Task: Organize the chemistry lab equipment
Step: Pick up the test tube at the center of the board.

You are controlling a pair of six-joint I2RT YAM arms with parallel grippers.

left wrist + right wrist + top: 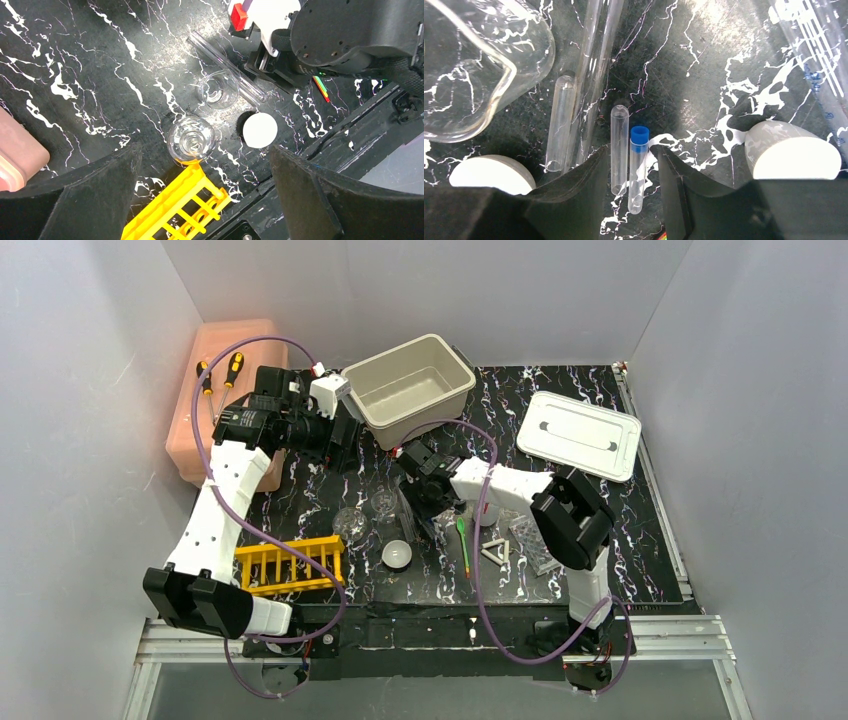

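The left tool (204,165) hangs with its jaws wide apart, holding nothing, and points toward the flask (191,139) just beside the yellow rack (175,210). The right tool (631,160) stands partly apart astride a clear tube (619,145) and a blue-capped tube (638,170), which lie side by side on the tabletop (704,75); it grips neither. Both tubes look light, smooth, brittle and apt to roll, so one is best pinched gently across mid-barrel.

pink box (240,335) far L, 2 screwdrivers (233,367) on it | beige bin (400,416) ctr-back | lid (580,435) R
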